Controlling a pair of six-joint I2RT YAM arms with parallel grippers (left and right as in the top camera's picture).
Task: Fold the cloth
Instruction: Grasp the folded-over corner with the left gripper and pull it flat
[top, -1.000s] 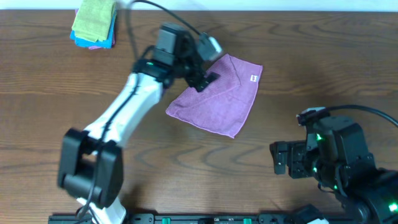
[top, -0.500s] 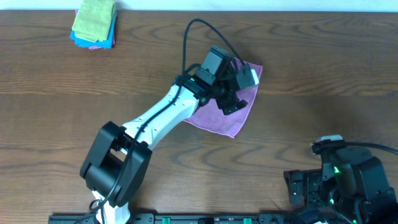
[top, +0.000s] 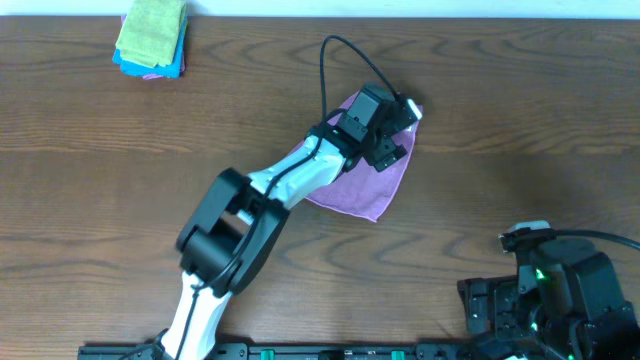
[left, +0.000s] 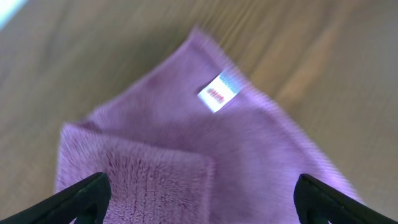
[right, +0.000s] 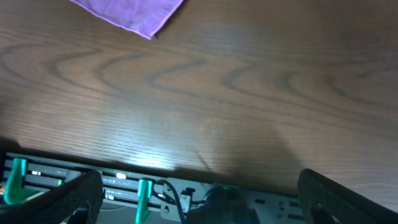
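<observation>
Purple cloth (top: 370, 190) is lying on the desk (top: 520, 110), upper centre, with one flap doubled over and its white label (left: 219, 92) facing up near a corner. Left end effector (left: 200, 200) is hovering right over it, fingers spread wide, gripping nothing. Right end effector (right: 205, 196) is sitting well apart by the front edge, fingers also spread. Stack of folded cloths (top: 150, 38) is sitting at the far-left corner.

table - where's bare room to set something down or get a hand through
Widest bare wood: the right side of the table, between the purple cloth and the right arm. Also the left middle, below the folded stack. Crowded: the centre, where the left arm reaches over the cloth.
</observation>
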